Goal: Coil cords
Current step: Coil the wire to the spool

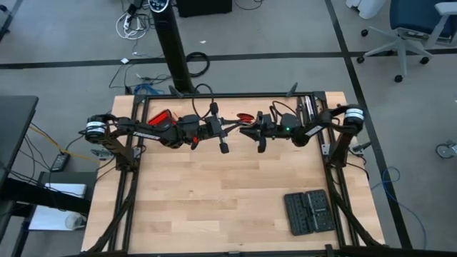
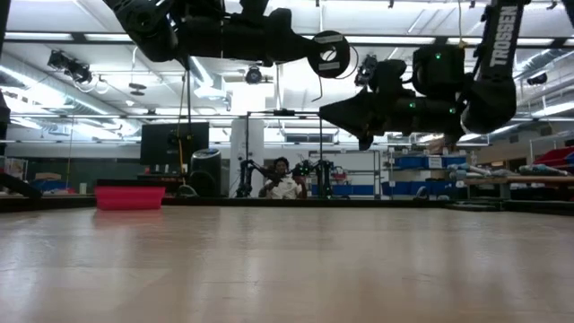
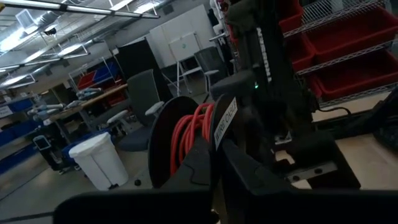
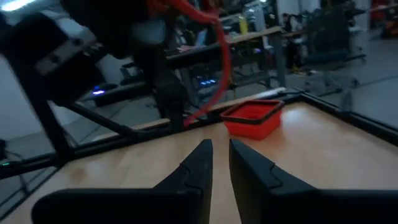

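The cord is a thin red wire (image 3: 189,134) wound on a black spool (image 3: 168,143) with a white label, held up over the table's far middle (image 1: 244,118). My left gripper (image 3: 217,177) is shut on that spool, which shows round at the arm's end in the low view (image 2: 330,54). A loose length of the wire (image 4: 221,68) hangs down from it. My right gripper (image 4: 219,152) points level at the spool from the right (image 1: 250,132), just below it (image 2: 327,112). Its fingers stand a narrow gap apart with nothing between them. My left gripper pinches the spool by its labelled flange (image 3: 222,127), the disc's edge running down between the two fingers. The fingers come level from the table's left. The spool is lifted well clear of the table, its discs upright; the contact itself is hidden behind the fingers.
A red square box (image 1: 161,118) sits at the table's far left, also in the low view (image 2: 130,196) and right wrist view (image 4: 252,118). A black flat case (image 1: 308,211) lies near the front right. A person (image 2: 282,184) sits beyond the far edge.
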